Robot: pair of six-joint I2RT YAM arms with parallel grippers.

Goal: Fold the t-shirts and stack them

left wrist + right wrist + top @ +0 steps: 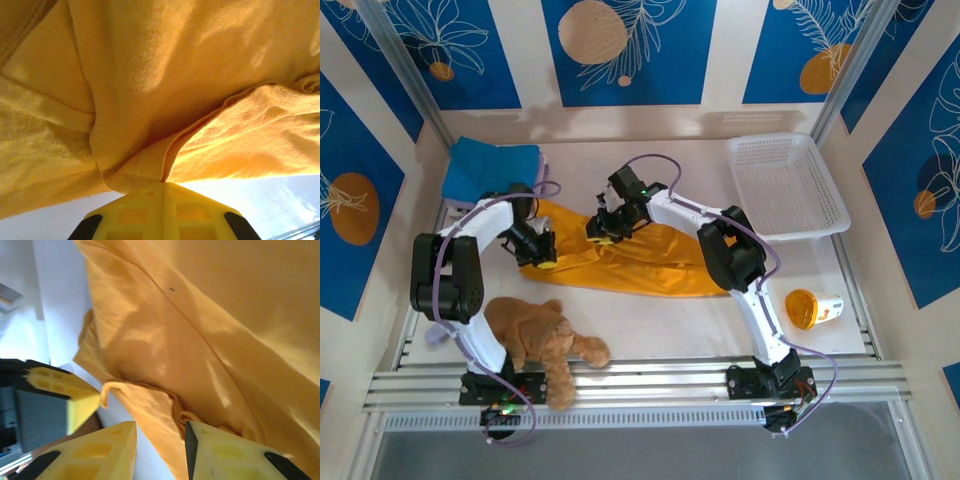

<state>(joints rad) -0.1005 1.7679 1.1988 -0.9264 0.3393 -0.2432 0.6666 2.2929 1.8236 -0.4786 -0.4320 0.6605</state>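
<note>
A mustard-orange t-shirt [650,258] lies crumpled across the middle of the table. My left gripper [542,250] is at its left end, shut on a hemmed edge of the cloth [145,167]; in the left wrist view the yellow fingers [163,186] meet with fabric pinched at their tips. My right gripper [603,228] hovers over the shirt's upper left part. It stands open [160,432], and a loose fold of the orange shirt [150,400] lies between its fingers without being clamped. A blue t-shirt [492,168], folded, rests at the back left corner.
A white mesh basket [786,185] stands at the back right. An orange cup [812,308] lies on its side near the right arm. A brown teddy [542,340] sits at the front left by the left arm's base. The two grippers are close together.
</note>
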